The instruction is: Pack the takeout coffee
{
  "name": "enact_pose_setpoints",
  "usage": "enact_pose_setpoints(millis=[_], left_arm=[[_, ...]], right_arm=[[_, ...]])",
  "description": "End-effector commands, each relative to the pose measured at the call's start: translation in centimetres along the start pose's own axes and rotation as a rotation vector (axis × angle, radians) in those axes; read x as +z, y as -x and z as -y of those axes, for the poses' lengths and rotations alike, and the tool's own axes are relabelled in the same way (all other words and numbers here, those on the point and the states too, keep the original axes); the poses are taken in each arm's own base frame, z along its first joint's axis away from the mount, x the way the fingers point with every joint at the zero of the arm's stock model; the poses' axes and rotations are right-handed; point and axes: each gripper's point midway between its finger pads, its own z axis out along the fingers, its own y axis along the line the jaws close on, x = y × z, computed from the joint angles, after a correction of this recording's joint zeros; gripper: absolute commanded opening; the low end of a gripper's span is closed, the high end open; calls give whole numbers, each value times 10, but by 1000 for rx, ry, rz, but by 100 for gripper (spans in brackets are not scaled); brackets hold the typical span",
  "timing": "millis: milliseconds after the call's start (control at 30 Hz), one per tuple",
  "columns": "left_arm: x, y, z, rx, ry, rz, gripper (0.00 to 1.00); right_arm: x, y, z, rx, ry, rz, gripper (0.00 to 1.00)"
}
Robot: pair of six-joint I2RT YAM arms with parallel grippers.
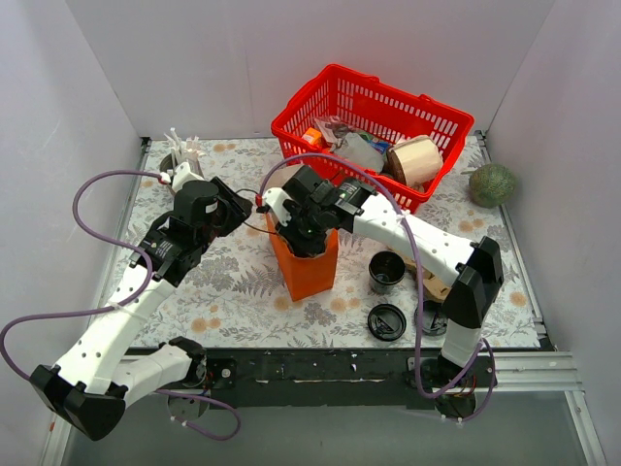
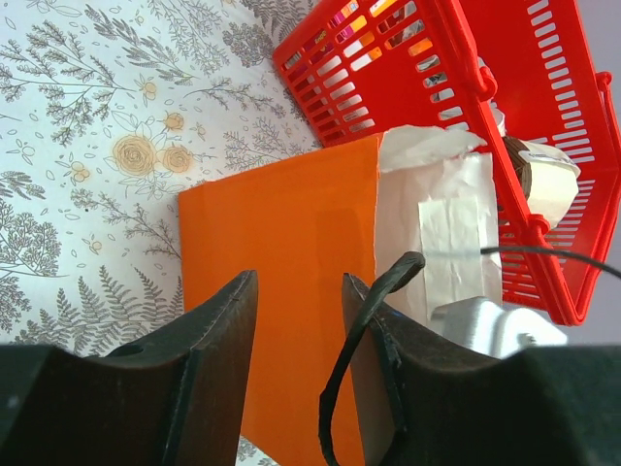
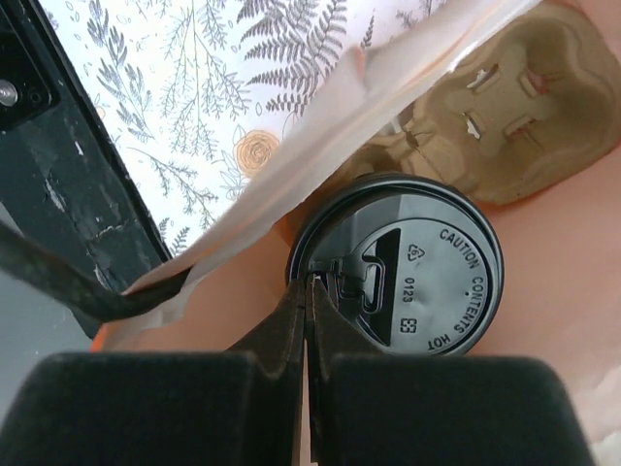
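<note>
The takeout coffee (image 3: 408, 267) shows from above in the right wrist view as a round black lid, down inside an orange paper bag (image 1: 309, 274). My right gripper (image 3: 310, 283) is shut on the lid's rim at the sip tab. In the top view that gripper (image 1: 310, 233) reaches into the bag's mouth and the cup is hidden. My left gripper (image 2: 299, 282) is open beside the bag's orange side (image 2: 281, 223), with the bag's black cord handle (image 2: 374, 301) looped over one finger. In the top view it (image 1: 243, 209) is just left of the bag.
A cardboard cup carrier (image 3: 505, 116) lies in the bag beside the cup. An open black cup (image 1: 387, 271) and two loose black lids (image 1: 386, 321) (image 1: 432, 317) sit right of the bag. A red basket (image 1: 427, 112) stands behind, a green ball (image 1: 492, 183) at the far right.
</note>
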Motion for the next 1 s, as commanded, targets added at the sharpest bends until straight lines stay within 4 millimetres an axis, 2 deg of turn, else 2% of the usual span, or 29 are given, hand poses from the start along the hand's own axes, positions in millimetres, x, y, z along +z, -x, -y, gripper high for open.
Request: enact_pose_setpoints(millis=[0,400,967], left_arm=[[-2,4,-3,-5,7,25,39],[-2,3,-2,-10,-3,22,37],[-4,0,-1,-15,-18,11,37]], right_arm=[[4,-11,-9,37,21,-45,1],[22,-34,-19,70,91,-121,1],[42,-59,-18,108,92,-180,1]])
